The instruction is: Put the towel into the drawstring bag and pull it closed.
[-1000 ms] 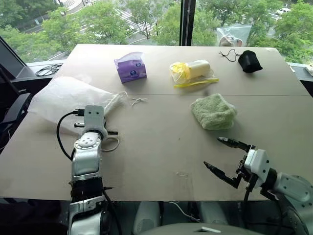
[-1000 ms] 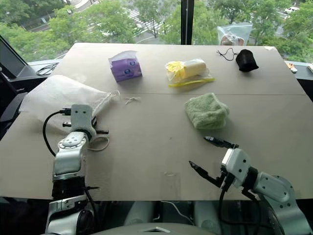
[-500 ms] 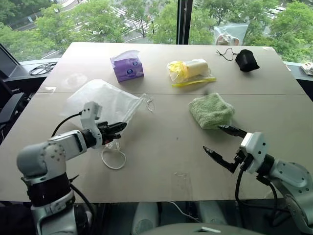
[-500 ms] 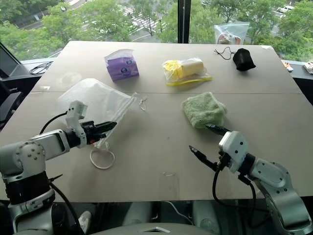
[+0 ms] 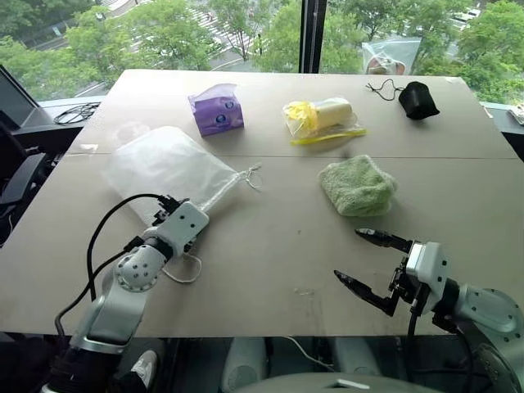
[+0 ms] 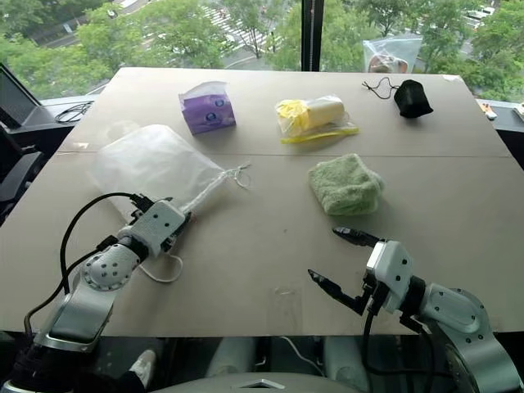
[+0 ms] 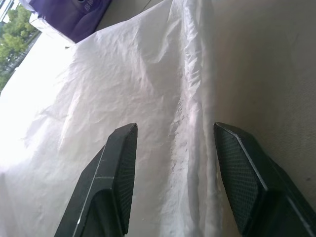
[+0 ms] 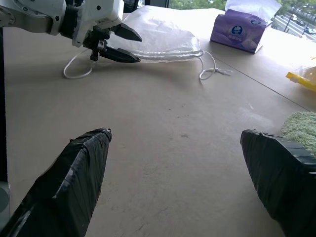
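The drawstring bag (image 5: 164, 164) lies flat on the table's left half, white and thin, its gathered mouth toward the middle. One cord end (image 5: 250, 174) trails off the mouth and a cord loop (image 5: 187, 271) lies near my left wrist. My left gripper (image 8: 136, 48) is open, its fingers (image 7: 121, 163) spread just above the bag's bunched hem (image 7: 195, 98), holding nothing. The pale green towel (image 5: 358, 187) sits folded right of centre. My right gripper (image 5: 347, 255) hangs open and empty just in front of the towel, near the table's front edge.
At the back stand a purple tissue pack (image 5: 218, 113), a yellow item in clear wrap (image 5: 323, 119) and a black pouch (image 5: 418, 101) with a cord. A clear plastic bag (image 5: 391, 57) lies at the far edge. Bare tabletop (image 5: 278, 229) separates bag and towel.
My left gripper dragged the bag toward the middle, then opened and let go of it; its wrist now points along the bag. The right gripper has barely moved.
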